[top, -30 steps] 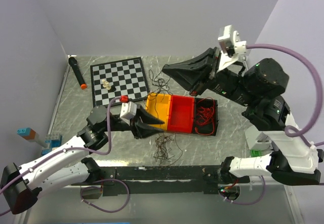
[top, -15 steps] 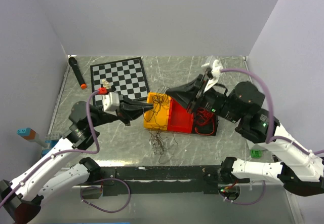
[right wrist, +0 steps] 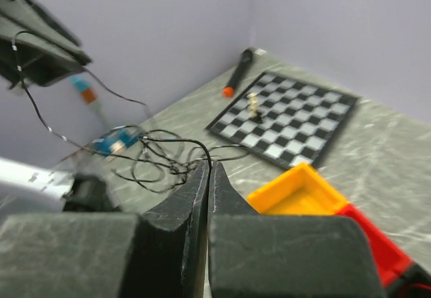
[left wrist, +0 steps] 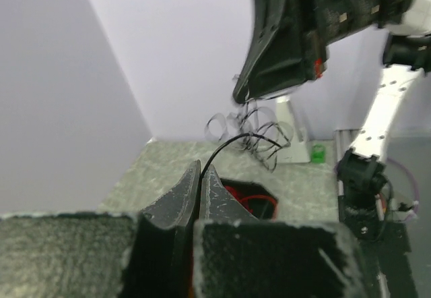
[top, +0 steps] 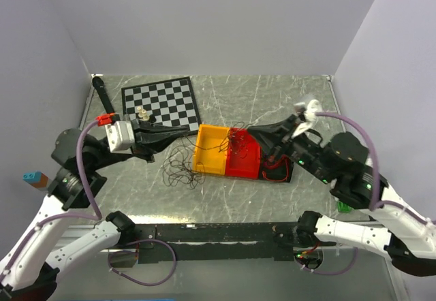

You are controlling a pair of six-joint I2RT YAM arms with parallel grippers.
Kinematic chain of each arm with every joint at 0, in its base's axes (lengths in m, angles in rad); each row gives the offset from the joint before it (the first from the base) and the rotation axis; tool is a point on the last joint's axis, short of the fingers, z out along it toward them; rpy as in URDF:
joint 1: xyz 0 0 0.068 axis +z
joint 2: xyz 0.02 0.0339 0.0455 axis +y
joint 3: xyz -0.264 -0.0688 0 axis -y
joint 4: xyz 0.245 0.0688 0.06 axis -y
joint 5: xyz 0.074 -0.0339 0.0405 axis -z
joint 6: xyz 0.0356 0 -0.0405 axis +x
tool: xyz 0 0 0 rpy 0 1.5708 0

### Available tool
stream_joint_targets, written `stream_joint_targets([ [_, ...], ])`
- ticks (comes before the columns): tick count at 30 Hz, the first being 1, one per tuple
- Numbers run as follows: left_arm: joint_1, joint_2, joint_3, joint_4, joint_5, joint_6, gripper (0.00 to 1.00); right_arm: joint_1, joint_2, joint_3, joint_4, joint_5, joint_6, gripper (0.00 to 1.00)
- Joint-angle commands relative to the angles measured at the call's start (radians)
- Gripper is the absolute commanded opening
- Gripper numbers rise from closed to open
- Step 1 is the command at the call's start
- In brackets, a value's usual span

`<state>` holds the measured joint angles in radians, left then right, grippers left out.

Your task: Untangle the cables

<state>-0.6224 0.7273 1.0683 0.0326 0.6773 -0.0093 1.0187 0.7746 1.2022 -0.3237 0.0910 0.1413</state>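
Top external is showing the left gripper [top: 182,133] pressing its fingers together on a black strand, the cables [top: 180,167] hanging in loops just below it; the right gripper [top: 246,135], facing it, is pinching another black strand above the tray [top: 210,161]. The step in hand is looking like drawing the clump apart; next, each gripper is likely needing to back gently away from the other without slipping. A grey marbled table [top: 272,97] is lying beneath both, plain lilac walls [top: 204,22] standing beyond.
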Motion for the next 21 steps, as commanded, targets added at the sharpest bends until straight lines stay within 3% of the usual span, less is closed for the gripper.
stream_joint_targets([
  [1,0.021,-0.035,0.082,-0.236,-0.117,0.117,0.01,0.006,-0.083,-0.029,-0.037,0.186,-0.054,0.0],
  [8,0.027,-0.088,0.018,-0.344,-0.257,0.152,0.01,0.004,-0.213,-0.01,-0.09,0.432,-0.132,0.0],
  [14,0.026,-0.101,-0.011,-0.338,-0.398,0.129,0.01,0.004,-0.319,0.013,-0.058,0.709,-0.233,0.0],
  [18,0.026,-0.109,-0.024,-0.292,-0.606,0.086,0.01,0.006,-0.376,0.0,0.07,0.875,-0.337,0.0],
  [21,0.033,-0.106,-0.036,-0.266,-0.737,0.072,0.01,0.006,-0.39,0.006,0.1,0.898,-0.373,0.0],
])
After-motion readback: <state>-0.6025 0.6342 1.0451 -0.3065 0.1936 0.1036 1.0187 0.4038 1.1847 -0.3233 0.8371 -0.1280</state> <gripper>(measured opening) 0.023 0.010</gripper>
